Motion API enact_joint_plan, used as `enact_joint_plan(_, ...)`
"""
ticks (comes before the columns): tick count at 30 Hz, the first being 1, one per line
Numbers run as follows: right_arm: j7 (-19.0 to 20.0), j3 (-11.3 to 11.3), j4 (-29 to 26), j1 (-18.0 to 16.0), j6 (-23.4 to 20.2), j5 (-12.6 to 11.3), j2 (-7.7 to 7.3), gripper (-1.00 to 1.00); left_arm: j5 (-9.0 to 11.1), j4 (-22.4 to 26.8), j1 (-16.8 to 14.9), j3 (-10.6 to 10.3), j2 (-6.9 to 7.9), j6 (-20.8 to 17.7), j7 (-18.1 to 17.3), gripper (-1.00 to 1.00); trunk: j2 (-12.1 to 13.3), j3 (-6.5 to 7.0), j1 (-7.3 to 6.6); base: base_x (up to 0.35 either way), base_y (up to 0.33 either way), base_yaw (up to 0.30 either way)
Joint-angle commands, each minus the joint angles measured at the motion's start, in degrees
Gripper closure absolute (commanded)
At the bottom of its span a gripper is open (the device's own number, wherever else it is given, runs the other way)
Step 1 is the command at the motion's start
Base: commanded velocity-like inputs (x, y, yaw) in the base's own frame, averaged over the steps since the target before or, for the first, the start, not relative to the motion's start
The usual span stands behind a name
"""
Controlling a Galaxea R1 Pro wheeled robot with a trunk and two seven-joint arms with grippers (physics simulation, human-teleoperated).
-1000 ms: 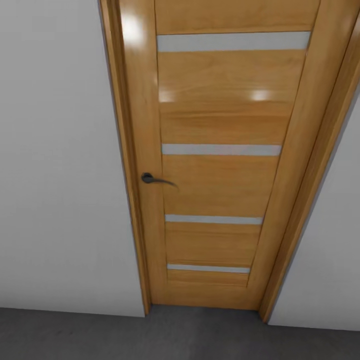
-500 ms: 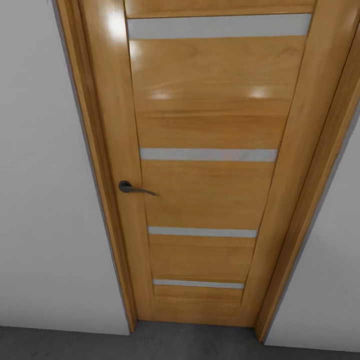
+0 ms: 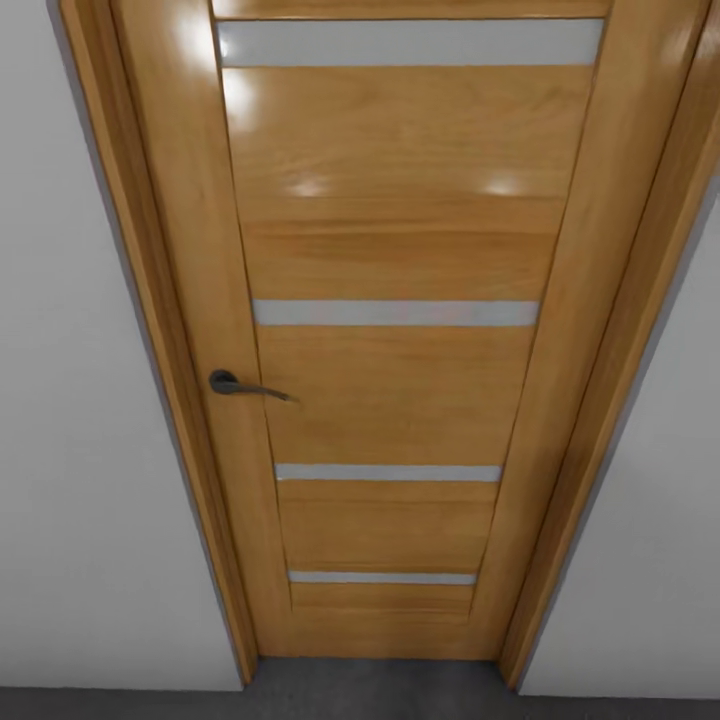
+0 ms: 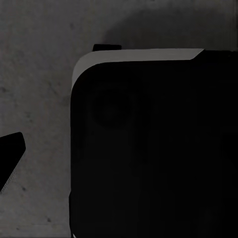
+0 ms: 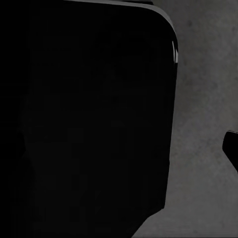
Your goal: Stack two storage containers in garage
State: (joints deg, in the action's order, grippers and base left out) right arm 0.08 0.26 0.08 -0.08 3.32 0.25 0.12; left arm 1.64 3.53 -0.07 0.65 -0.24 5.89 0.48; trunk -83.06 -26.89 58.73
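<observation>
- A closed wooden door [image 3: 400, 330] is faced at 12 o'clock, its lever handle [image 3: 245, 386] toward 9 o'clock.
- The storage containers are not pictured.
- Dark concrete floor [image 4: 34, 99] is seen below each wrist; whether either gripper is released or clenched cannot be told.
- Collision with the door is risked if the base is driven on.

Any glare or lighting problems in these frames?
Head view: bright glare patches on the glossy wooden door, otherwise sharp. Both wrist views: very dark, a black body blocks much, with dim mottled grey floor beside it.
</observation>
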Motion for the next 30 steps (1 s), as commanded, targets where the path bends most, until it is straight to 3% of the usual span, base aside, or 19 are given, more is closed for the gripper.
enact_joint_plan(1,0.0,0.0,0.0,0.0,0.2,0.0,0.02,-1.00,0.2,0.0,0.0,0.0,-0.01,0.2,0.0,-1.00,0.0,-0.04,0.00,0.024,0.000,-0.264)
enact_joint_plan(10,0.0,0.0,0.0,0.0,0.1,0.0,-0.04,-1.00,0.2,0.0,0.0,0.0,-0.02,0.2,0.0,-1.00,0.0,-0.04,0.00,0.007,0.000,-0.224)
enact_joint_plan(30,0.0,0.2,0.0,0.0,0.2,0.2,-0.30,-1.00,0.2,0.0,0.0,0.0,-0.02,0.2,0.0,-1.00,0.0,-0.04,0.00,0.000,0.000,-0.013)
